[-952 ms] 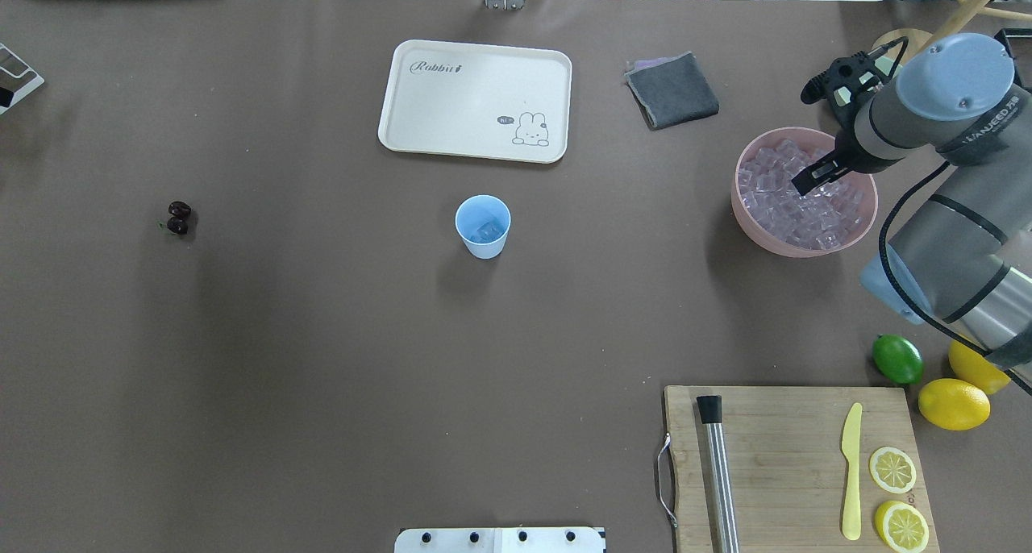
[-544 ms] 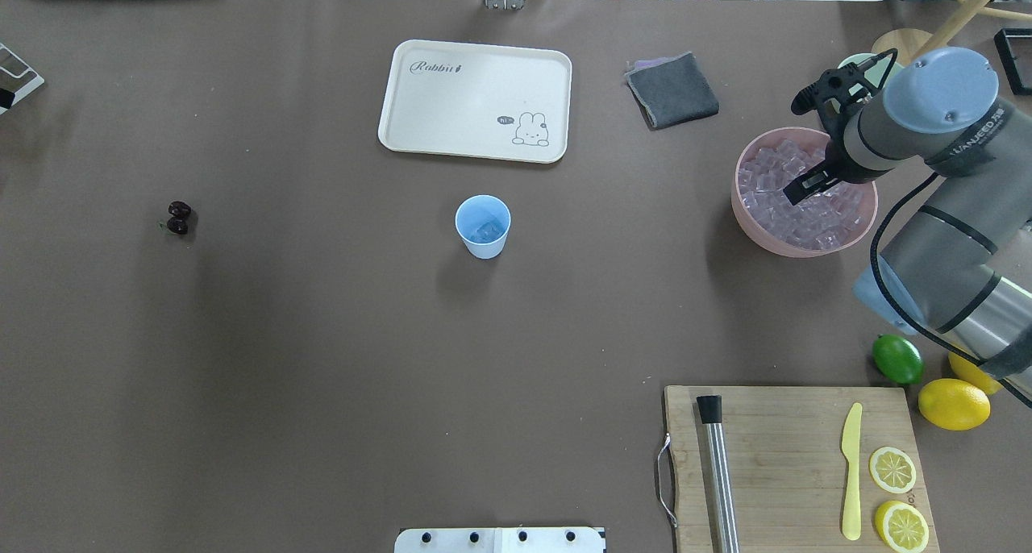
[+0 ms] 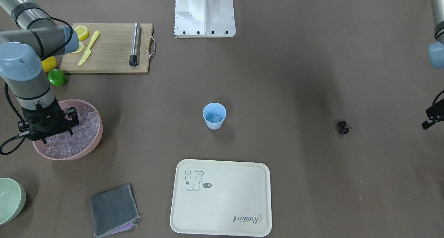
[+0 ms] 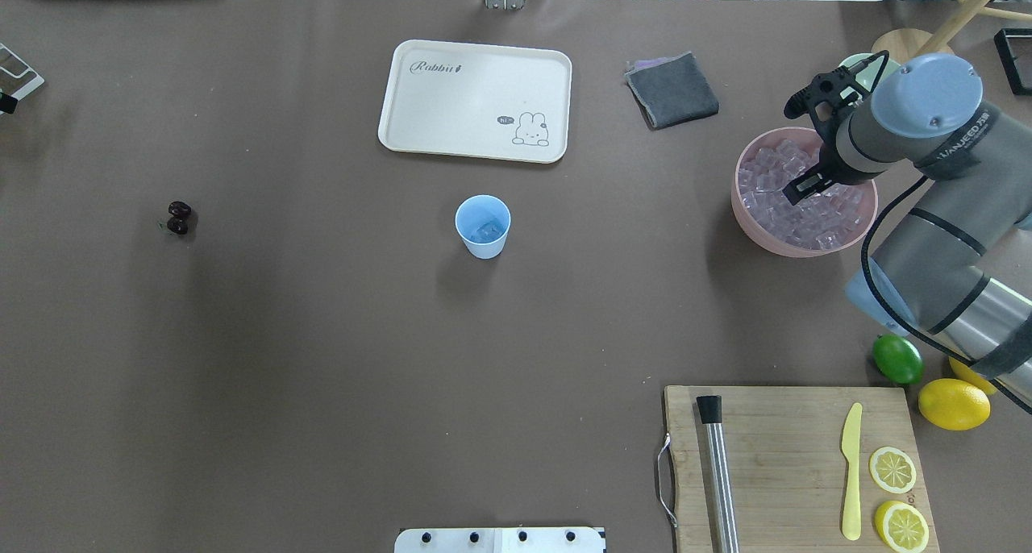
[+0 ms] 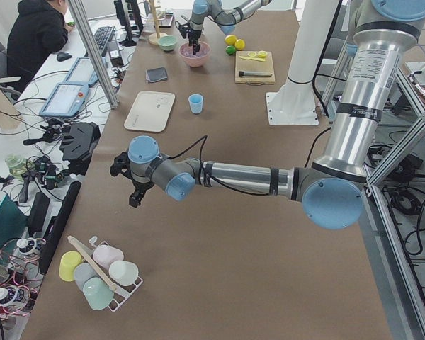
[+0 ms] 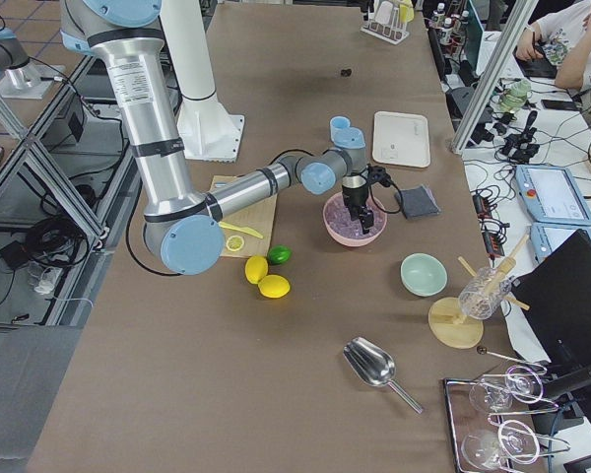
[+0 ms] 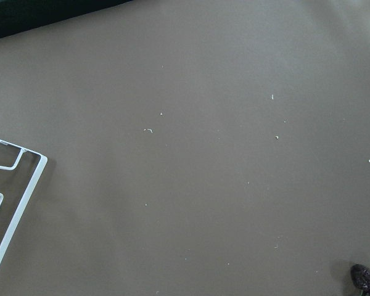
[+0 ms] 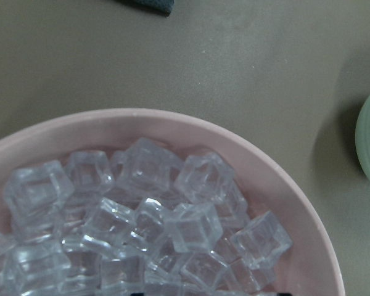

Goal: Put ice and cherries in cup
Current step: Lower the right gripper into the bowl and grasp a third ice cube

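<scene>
The light-blue cup (image 4: 483, 226) stands upright mid-table with an ice cube inside; it also shows in the front view (image 3: 214, 116). Many clear ice cubes (image 8: 172, 222) fill the pink bowl (image 4: 746, 222) at the right. My right gripper (image 4: 805, 187) hangs low over the ice, its fingers apart and nothing between them. The dark cherries (image 4: 178, 218) lie on the table at the far left, and at the corner of the left wrist view (image 7: 362, 277). My left gripper (image 3: 430, 121) hovers beyond them at the table's left end; it looks empty, but I cannot tell whether it is open or closed.
A cream tray (image 4: 476, 100) and a grey cloth (image 4: 672, 90) lie behind the cup. A cutting board (image 4: 794, 464) with knife, muddler and lemon slices sits front right, a lime (image 4: 897, 359) and lemons (image 4: 953, 403) beside it. A pale green bowl (image 3: 8, 200) stands beyond the pink bowl.
My right arm has come down a little and its gripper has begun to close over the ice in the pink bowl. The cup and the cherries have not moved.
</scene>
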### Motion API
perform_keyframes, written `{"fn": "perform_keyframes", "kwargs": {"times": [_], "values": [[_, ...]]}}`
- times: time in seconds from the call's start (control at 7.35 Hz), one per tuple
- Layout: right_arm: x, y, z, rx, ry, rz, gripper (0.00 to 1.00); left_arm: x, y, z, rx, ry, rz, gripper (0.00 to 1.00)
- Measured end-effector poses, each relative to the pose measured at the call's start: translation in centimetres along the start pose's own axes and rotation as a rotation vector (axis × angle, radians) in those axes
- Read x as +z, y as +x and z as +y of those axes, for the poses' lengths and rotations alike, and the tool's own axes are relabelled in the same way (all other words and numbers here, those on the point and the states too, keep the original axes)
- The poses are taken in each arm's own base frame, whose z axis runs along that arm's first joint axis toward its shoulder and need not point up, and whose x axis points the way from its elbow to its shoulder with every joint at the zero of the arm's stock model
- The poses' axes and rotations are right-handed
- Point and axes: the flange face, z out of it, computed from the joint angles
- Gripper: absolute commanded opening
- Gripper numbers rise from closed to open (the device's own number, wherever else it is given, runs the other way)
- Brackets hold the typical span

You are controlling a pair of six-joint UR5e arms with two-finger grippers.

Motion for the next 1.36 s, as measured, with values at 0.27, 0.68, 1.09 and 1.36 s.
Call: {"fn": "perform_keyframes", "kwargs": {"times": [0.27,0.68,1.09,1.36], "values": [[0.41,0.26,0.02,-0.002,-0.001,0.019,0.74,0.40,-0.21,0.20,-0.005,-0.008,0.000,0.98],[0.38,0.33,-0.07,-0.006,0.012,0.054,0.68,0.63,-0.15,0.26,-0.005,-0.012,0.001,0.98],[0.72,-0.14,0.18,-0.019,0.021,0.094,0.62,0.82,-0.24,0.38,-0.006,-0.016,0.001,0.98],[0.62,-0.27,0.31,-0.025,0.032,0.118,0.53,0.94,-0.28,0.44,-0.007,-0.018,0.001,0.98]]}}
